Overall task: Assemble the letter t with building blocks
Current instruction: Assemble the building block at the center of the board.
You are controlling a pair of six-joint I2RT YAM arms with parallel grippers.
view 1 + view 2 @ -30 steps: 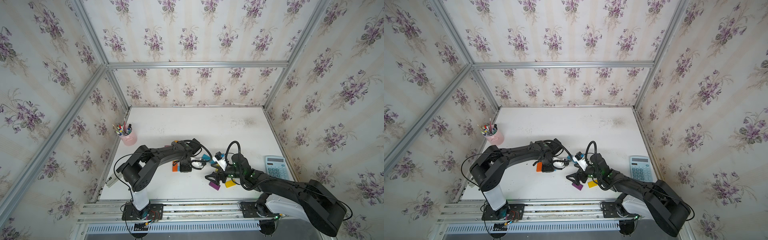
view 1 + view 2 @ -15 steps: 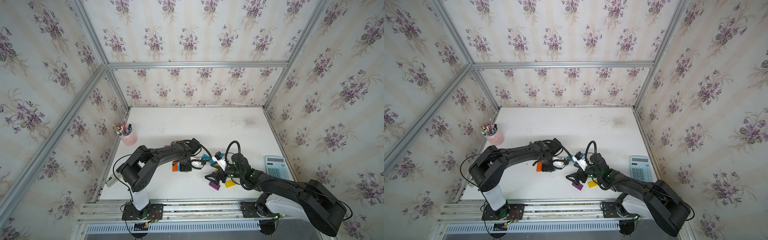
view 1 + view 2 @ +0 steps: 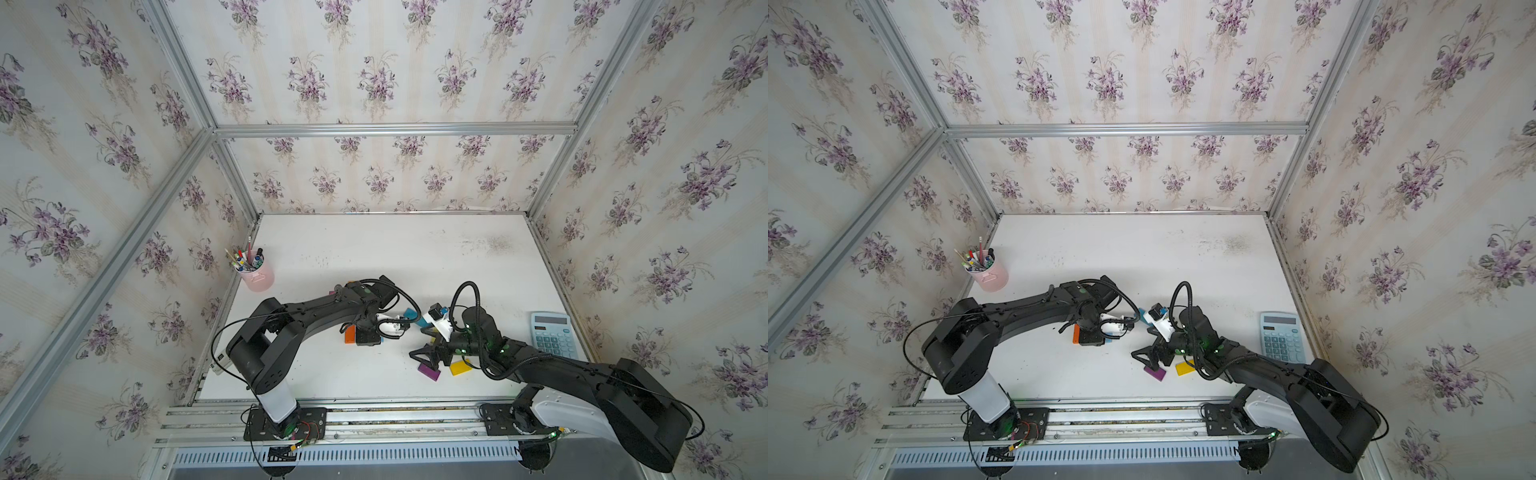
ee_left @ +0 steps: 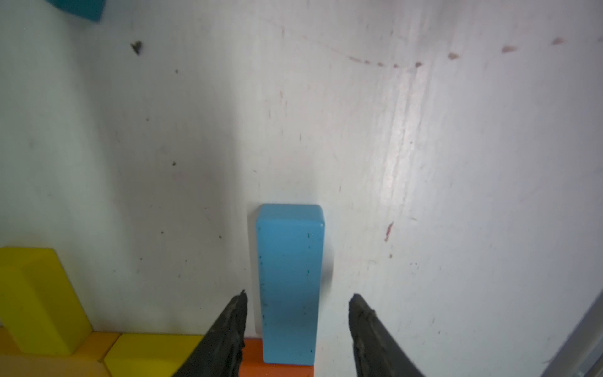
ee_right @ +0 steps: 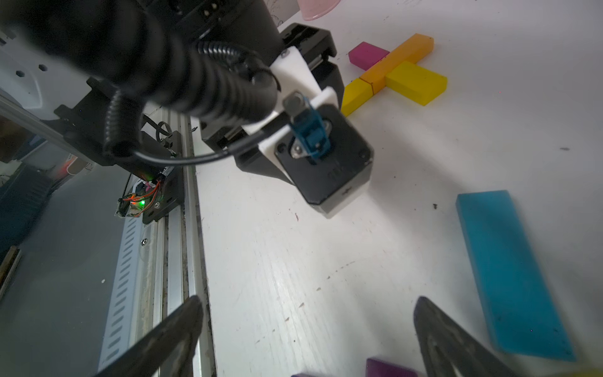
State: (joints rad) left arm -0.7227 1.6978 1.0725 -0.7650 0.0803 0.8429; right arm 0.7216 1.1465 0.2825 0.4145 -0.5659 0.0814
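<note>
**Letter t (image 5: pixel 391 65) lies left of the calculator (image 3: pixel 555 336); both grippers are empty**

Nearest the arm bases, you have two loose building blocks on the white table (image 3: pixel 332 382). A purple block (image 3: pixel 429 371) and a short yellow block (image 3: pixel 460 368) lie just left of the calculator, slightly closer to the front rail than it is.

Your right gripper (image 5: pixel 310 339) hangs low by the purple block, between the calculator and the letter. Its jaws are spread wide with nothing between them. Just beyond it, still left of the calculator, a long teal block (image 5: pixel 509 274) lies flat.

The letter sits further left of the calculator, past the right gripper.
- **Stem:** a long orange block (image 5: pixel 398 58) lies end to end with a yellow stem block (image 5: pixel 355 94).
- **Crossbar:** a magenta block (image 5: pixel 368 55) touches one side of the long orange block, and a yellow crossbar block (image 5: pixel 416 83) touches the other.
- **Foot:** a light blue block (image 4: pixel 290 284) butts one end against a second orange block (image 4: pixel 277 370) and points toward the calculator.

Your left gripper (image 4: pixel 298 293) points down over that foot. Its jaws are narrowly parted, one fingertip on each side of the light blue block, with a gap on both sides. It grips nothing.

Farthest back, well left of the calculator at the table's left edge, stands the pink pen cup (image 3: pixel 258 274).
</note>
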